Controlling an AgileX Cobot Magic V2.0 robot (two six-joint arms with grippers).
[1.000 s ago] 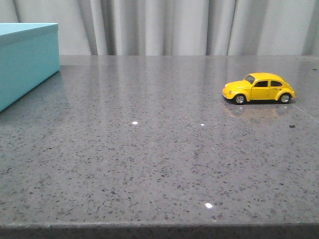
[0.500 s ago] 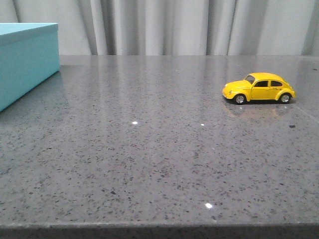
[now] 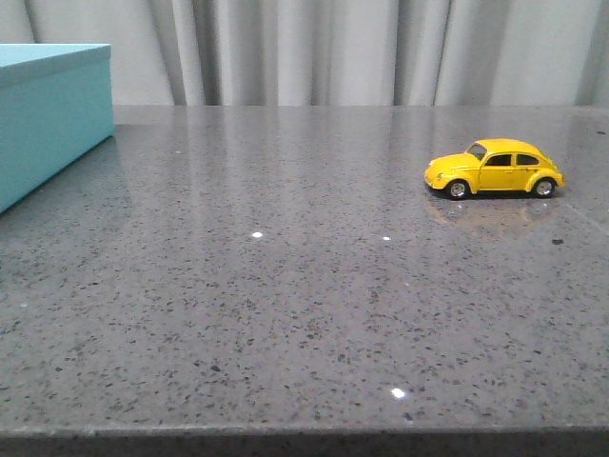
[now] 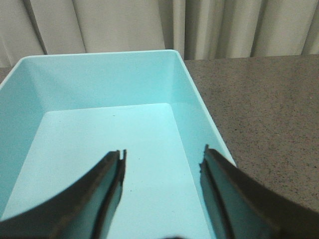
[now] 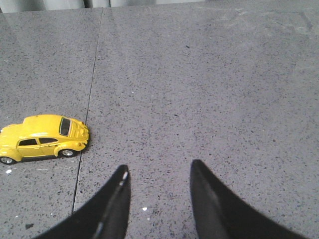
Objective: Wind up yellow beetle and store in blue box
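The yellow beetle (image 3: 495,168) stands on its wheels on the grey table at the right, nose pointing left in the front view. It also shows in the right wrist view (image 5: 44,138), off to one side of my right gripper (image 5: 158,166), which is open over bare table with nothing between its fingers. The blue box (image 3: 48,114) sits at the far left of the table. My left gripper (image 4: 163,150) hangs open over the box's empty inside (image 4: 107,134). Neither arm appears in the front view.
The speckled grey table (image 3: 304,305) ends at a front edge close to the camera. A thin seam (image 5: 88,109) runs through the tabletop next to the beetle. Grey curtains (image 3: 362,48) hang behind the table.
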